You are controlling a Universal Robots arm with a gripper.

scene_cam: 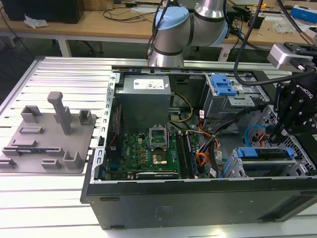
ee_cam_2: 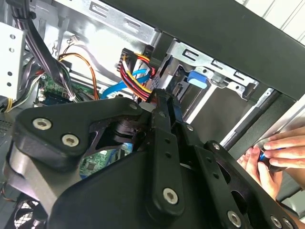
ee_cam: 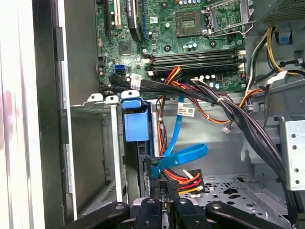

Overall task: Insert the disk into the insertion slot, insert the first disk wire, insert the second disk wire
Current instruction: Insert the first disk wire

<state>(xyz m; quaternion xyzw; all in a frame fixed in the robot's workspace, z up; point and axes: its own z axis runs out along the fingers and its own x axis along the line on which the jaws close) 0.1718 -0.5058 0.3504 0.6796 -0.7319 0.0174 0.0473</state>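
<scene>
- Gripper (ee_cam: 167, 193): fingers drawn close, pinching the plug end of the red-yellow-black wire bundle (ee_cam: 188, 180), just beside the back edge of the disk (ee_cam: 136, 125).
- One disk (blue-framed) sits inside the one insertion slot (scene_cam: 237, 171), in the case (scene_cam: 198, 201) corner at the exterior view's right, against the near wall.
- One flat blue cable (ee_cam: 183, 155) loops to the disk's back edge, just beside the pinched end. Cannot tell whether it is seated.
- In the way: a thick black cable run (ee_cam: 238, 114) crosses between the slot and the motherboard (scene_cam: 143, 153), and loose orange leads hang beside it.
- Around, inside the case: one power supply (scene_cam: 143, 96) at the far edge and one larger bay (scene_cam: 223, 101) with a blue latch (scene_cam: 223, 84) toward the far corner on the exterior view's right.
- Outside the case: one grey fixture tray (scene_cam: 44, 139) at the table (scene_cam: 49, 203) edge on the exterior view's left.
- In the second wrist view, a person's hand (ee_cam_2: 281, 152) beyond the case wall has its fingers on a small blue-and-black object.
</scene>
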